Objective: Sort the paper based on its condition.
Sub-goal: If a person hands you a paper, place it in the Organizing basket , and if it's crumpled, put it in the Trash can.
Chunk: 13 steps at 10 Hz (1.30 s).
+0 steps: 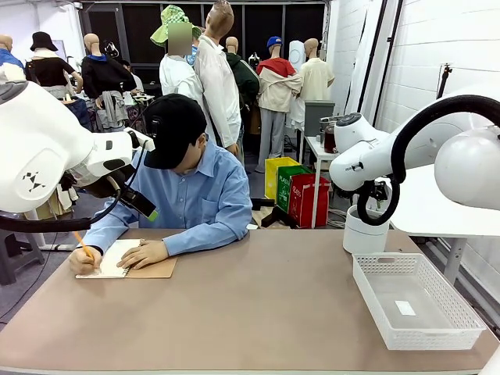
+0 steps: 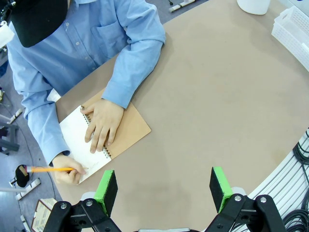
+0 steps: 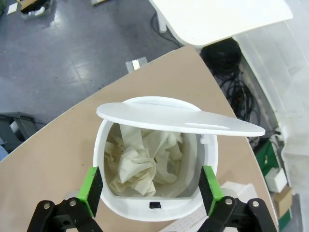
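Shows crumpled paper [image 3: 140, 162] inside the white lidded bin [image 3: 130, 205] at the worktop's [image 1: 258, 312] far right edge. Finds the right pincer [image 3: 150, 186] spread wide just above that bin, gripping nothing. Finds the left pincer [image 2: 163, 189] equally wide, empty, above the worktop near a person's notebook [image 2: 133, 130].

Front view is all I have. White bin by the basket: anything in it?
Observer: Yes. In the right wrist view, crumpled paper lies inside the white bin, under its lid, which is tilted open.
Operator: Right gripper state?
Observer: The right gripper is open above the bin's mouth and holds nothing.
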Each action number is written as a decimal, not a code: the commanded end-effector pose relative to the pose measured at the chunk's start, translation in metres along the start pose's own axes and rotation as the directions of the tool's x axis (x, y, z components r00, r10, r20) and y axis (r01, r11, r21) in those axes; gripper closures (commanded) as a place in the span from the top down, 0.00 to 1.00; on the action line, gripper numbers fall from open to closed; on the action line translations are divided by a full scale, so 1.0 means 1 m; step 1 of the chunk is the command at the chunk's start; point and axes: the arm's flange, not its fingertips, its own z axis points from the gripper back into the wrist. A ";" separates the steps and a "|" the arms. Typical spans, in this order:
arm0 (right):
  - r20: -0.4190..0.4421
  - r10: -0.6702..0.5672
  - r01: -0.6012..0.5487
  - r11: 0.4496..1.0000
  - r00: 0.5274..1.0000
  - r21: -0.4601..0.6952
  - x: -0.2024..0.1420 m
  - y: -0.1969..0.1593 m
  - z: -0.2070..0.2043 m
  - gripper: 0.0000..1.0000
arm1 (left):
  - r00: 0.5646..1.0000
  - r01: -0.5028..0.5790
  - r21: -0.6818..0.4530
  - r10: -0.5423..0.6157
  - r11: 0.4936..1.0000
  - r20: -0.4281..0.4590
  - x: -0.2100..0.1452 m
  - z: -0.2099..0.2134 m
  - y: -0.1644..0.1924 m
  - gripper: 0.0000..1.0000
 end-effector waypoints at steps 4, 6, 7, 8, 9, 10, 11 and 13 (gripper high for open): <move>0.007 0.007 -0.007 1.000 1.000 -0.009 0.000 0.000 -0.003 1.00 | 1.000 -0.001 -0.001 0.001 1.000 0.001 0.000 0.000 0.001 1.00; 0.000 0.000 0.000 1.000 1.000 0.000 0.000 0.000 0.000 1.00 | 1.000 -0.001 -0.001 0.001 1.000 0.001 0.000 0.000 0.001 1.00; 0.008 0.030 -0.031 0.997 1.000 0.075 -0.004 0.001 0.013 1.00 | 1.000 -0.001 -0.001 0.001 1.000 0.001 0.000 0.000 0.001 1.00; 0.019 0.084 -0.086 0.986 0.996 0.140 -0.010 0.005 0.028 1.00 | 1.000 -0.001 -0.001 0.001 1.000 0.001 0.000 0.000 0.001 1.00; 0.035 0.139 -0.143 0.974 0.990 0.179 -0.020 0.011 0.047 1.00 | 1.000 -0.001 -0.001 0.001 1.000 0.001 0.000 0.000 0.001 1.00; 0.056 0.189 -0.197 0.958 0.980 0.207 -0.030 0.014 0.064 1.00 | 1.000 -0.001 -0.001 0.001 1.000 0.001 0.000 0.000 0.001 1.00; 0.067 0.250 -0.259 0.933 0.966 0.250 -0.041 0.015 0.081 1.00 | 1.000 -0.001 -0.001 0.001 1.000 0.001 0.000 0.000 0.001 1.00; 0.150 0.407 -0.434 0.837 0.901 0.335 -0.072 0.015 0.112 1.00 | 1.000 -0.001 -0.001 0.001 1.000 0.001 0.000 0.000 0.001 1.00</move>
